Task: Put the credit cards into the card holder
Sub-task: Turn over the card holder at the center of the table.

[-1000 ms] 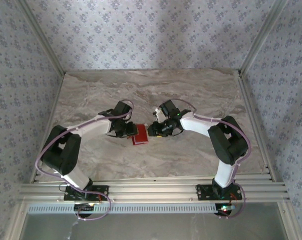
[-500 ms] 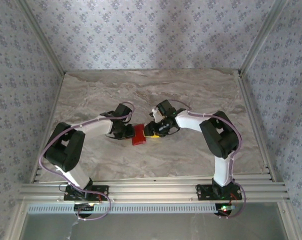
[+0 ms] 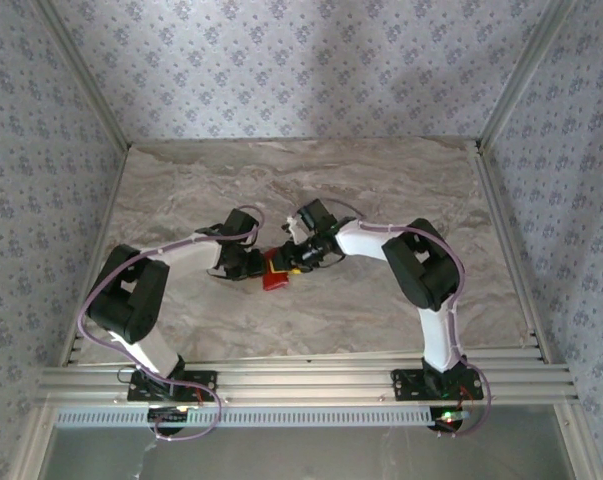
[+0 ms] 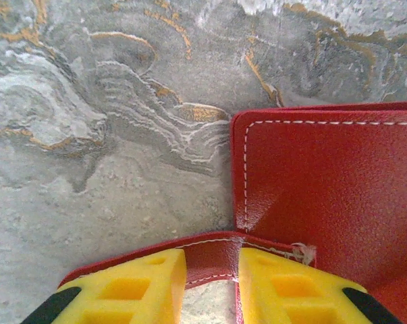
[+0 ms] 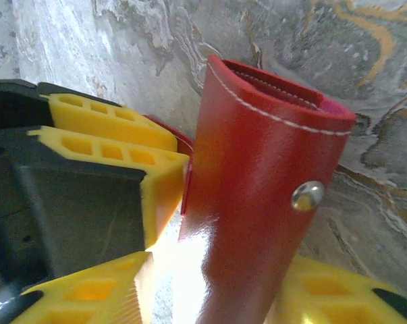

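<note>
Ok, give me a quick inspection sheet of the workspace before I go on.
surface: marble-patterned table, flat.
job's things: red card holder mid-table between the two grippers, snap stud showing.
clutter: nothing seen.
grippers: left gripper jaws apart, tips at the holder's edge; right gripper straddles the holder, grip unclear.
cables: lilac cables routed clear of the holder.
surroundings: floral wallpaper walls, aluminium frame rails at the near edge.
</note>
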